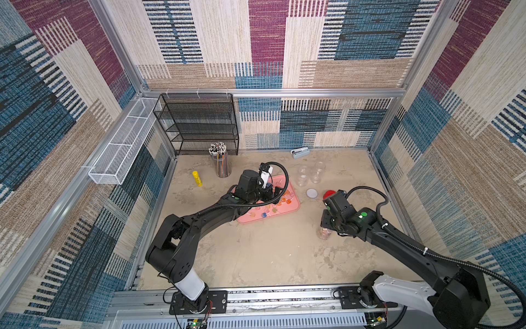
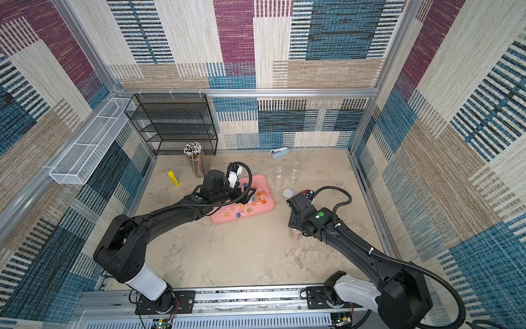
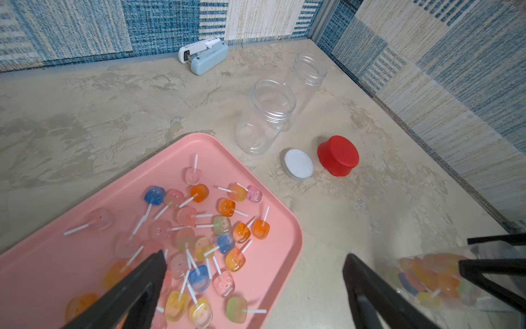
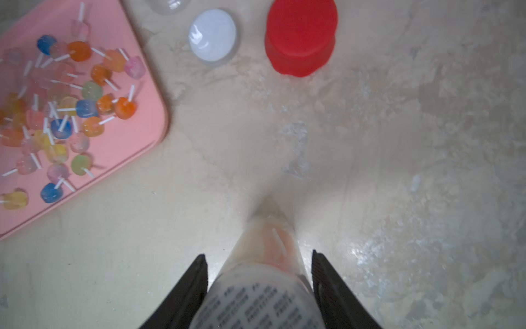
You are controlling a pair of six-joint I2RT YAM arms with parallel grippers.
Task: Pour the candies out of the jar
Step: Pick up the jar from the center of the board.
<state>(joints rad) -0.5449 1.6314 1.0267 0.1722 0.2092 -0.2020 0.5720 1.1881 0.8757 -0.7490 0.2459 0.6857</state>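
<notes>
Right gripper (image 4: 258,254), on an arm stretched low from 5 o'clock, brackets the upright jar (image 4: 256,299) of candies (image 3: 427,276) at 4 o'clock, whether clamped I cannot tell, with open table (image 1: 256,256) toward 7 o'clock, while left gripper (image 3: 255,254) hangs spread wide over the edge of the pink tray (image 3: 216,148) at 10 o'clock from it.

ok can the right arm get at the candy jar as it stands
Likely yes: the right gripper straddles the candy jar, a jaw on each side, with nothing between them and it.
</notes>
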